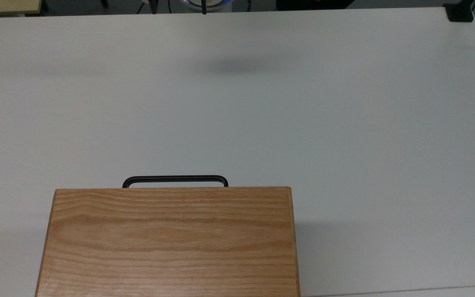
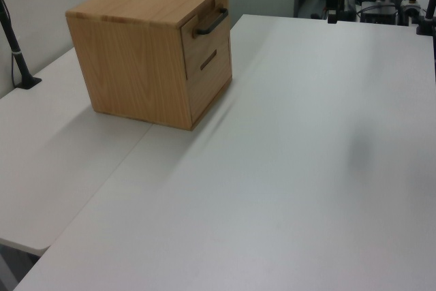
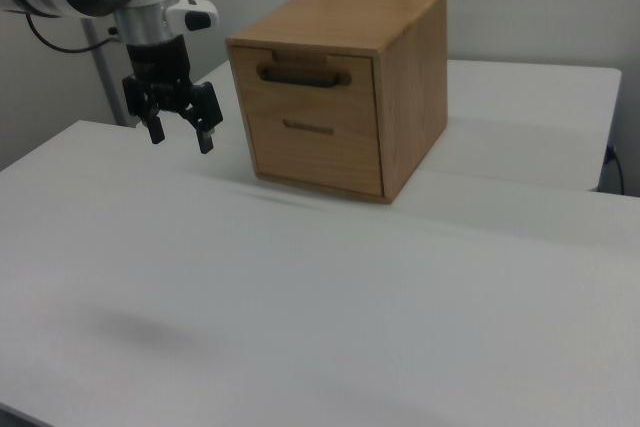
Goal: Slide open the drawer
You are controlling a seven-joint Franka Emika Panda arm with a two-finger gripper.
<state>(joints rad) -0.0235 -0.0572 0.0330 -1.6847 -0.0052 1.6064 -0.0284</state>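
Drawer: light oak wooden drawer (image 3: 305, 75) with thin black bar handle (image 3: 303, 75), shut, at top of oak cabinet (image 3: 400, 97).
Gripper: my black two-finger gripper (image 3: 181, 136) hangs open, left of cabinet in the right view.
Risk: I'd guess a misaligned approach shoves the cabinet across the white table (image 3: 300, 287).

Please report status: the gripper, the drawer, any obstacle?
Gripper open, in the air, off to the right view's left of the cabinet. Drawer shut, black handle untouched. Nothing between jaws and handle.
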